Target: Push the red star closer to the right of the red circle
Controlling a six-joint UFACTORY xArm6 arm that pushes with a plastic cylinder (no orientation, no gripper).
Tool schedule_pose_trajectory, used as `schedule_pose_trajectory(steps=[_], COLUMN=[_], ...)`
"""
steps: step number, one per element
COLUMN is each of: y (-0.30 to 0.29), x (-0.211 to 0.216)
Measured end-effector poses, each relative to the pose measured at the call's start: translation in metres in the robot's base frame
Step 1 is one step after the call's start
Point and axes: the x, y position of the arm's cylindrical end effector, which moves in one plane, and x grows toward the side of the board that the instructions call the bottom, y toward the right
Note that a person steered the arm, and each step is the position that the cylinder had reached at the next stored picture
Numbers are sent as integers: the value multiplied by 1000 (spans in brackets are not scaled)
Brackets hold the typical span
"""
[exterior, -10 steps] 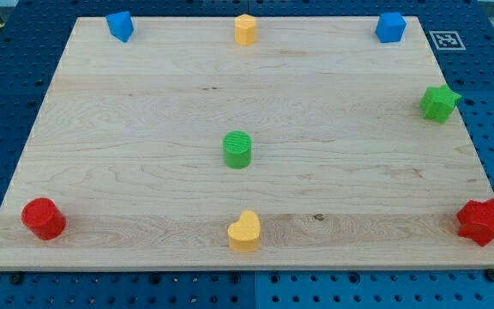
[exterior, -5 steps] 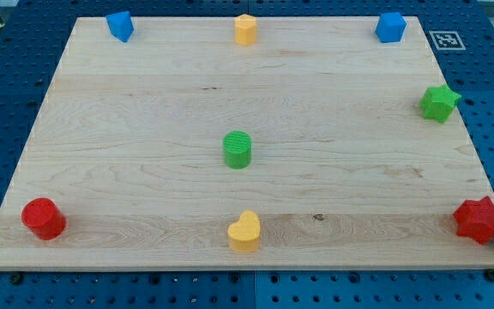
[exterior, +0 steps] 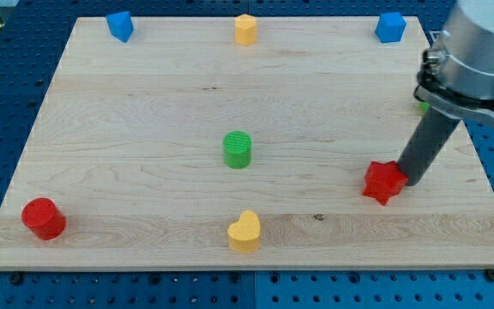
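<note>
The red star [exterior: 383,182] lies on the wooden board [exterior: 144,129], right of centre and toward the view's bottom. My tip [exterior: 406,180] touches the star's right side, with the dark rod rising up and to the right to the arm body. The red circle [exterior: 42,218] sits near the board's bottom left corner, far to the left of the star.
A green cylinder [exterior: 237,149] stands at mid-board. A yellow heart [exterior: 244,232] is at the bottom edge. A blue block [exterior: 120,25], a yellow block [exterior: 245,28] and a blue cube [exterior: 390,27] line the top edge. The arm hides most of the green star [exterior: 424,106].
The arm entered from the right. The red star slid from the board's bottom right corner up and to the left. The arm now covers the green star.
</note>
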Motion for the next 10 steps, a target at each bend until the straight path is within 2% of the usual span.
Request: schedule_pose_trajectory(steps=[2,3,6,7,10], y=[-61,-55,-131,-126,-223], x=[24,39,42,47,45])
